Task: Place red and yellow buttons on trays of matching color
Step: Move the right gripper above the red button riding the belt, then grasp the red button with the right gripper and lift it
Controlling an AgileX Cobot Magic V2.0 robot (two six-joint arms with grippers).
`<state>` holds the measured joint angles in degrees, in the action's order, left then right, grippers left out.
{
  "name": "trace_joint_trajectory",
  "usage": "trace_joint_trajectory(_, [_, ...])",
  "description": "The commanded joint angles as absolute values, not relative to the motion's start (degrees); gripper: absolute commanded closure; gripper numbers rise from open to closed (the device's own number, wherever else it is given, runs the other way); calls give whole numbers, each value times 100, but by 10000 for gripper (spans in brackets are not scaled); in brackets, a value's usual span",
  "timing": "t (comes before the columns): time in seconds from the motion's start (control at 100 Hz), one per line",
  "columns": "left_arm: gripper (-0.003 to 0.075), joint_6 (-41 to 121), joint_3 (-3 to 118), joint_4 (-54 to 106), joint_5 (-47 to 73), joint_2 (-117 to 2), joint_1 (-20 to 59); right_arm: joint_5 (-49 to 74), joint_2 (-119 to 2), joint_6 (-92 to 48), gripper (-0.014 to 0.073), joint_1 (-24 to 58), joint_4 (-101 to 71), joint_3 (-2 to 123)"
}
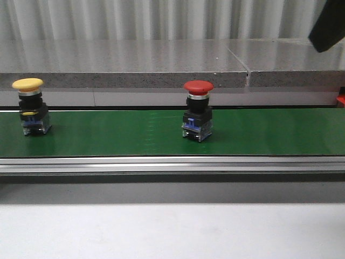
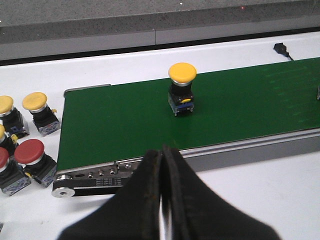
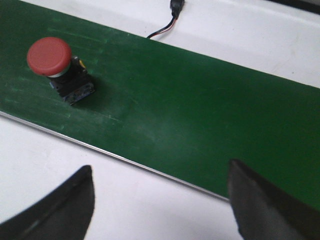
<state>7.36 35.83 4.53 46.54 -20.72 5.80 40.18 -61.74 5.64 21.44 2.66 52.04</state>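
A yellow button (image 1: 29, 107) stands upright on the green belt (image 1: 118, 135) at the left; it also shows in the left wrist view (image 2: 181, 88). A red button (image 1: 198, 111) stands upright near the belt's middle; it also shows in the right wrist view (image 3: 56, 65). My left gripper (image 2: 162, 152) is shut and empty, above the belt's near rail, short of the yellow button. My right gripper (image 3: 160, 172) is open and empty, over the white table beside the belt's edge, apart from the red button. No trays are in view.
Several spare yellow and red buttons (image 2: 30, 140) stand on the white table off the belt's end. A black cable (image 3: 170, 17) lies on the table beyond the belt. A grey stone ledge (image 1: 161, 62) runs behind the belt. A dark part of an arm (image 1: 329, 24) shows at the upper right.
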Motion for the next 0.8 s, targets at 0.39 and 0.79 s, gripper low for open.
trace_joint_trajectory(0.39, [741,746,3738,505,4288,-2117,629,5397,-8253,-1333,-52,2199,-1047,7391])
trace_joint_trajectory(0.79, [741,746,3738,505,4288,-2117,629,5404,-9545,-1950,-27,2199,-1126,8291])
